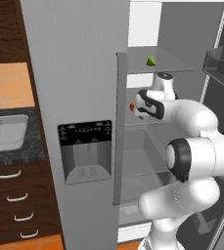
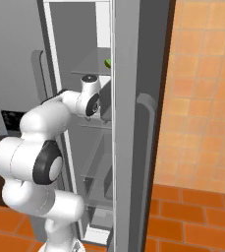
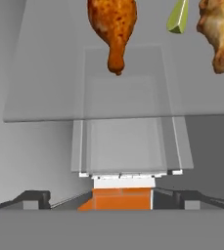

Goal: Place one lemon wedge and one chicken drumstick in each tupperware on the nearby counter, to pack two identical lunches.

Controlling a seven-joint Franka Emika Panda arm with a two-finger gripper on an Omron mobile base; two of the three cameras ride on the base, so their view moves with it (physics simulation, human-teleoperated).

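The kitchen had orange tile walls and floor, dark wood cabinets & a tall grey fridge (image 1: 79,73) with its door (image 2: 133,123) swung open. A glass shelf (image 1: 172,66) sat high inside the fridge, w/ a clear drawer lower down. Off to the left ran the counter (image 1: 15,151), black speckled stone over drawers w/ curved silver handles, and one tupperware (image 1: 7,133) stood on it, well apart from the arm.

The white arm rose from the floor, bent at the elbow & reached into the fridge compartment, wrist beside the door edge. The gripper (image 3: 111,195) pointed steeply down at a glass shelf, jaws spread wide, nothing between them.

In the hand view, a chicken drumstick (image 3: 112,29) lay ahead of the jaws on the glass, about centred, thin bone end pointing back toward the fingers. A lemon wedge (image 3: 178,18) lay just right of it, and a second drumstick (image 3: 221,31) further right at the frame edge. Another lemon wedge (image 1: 151,61) rested on the shelf above the wrist.
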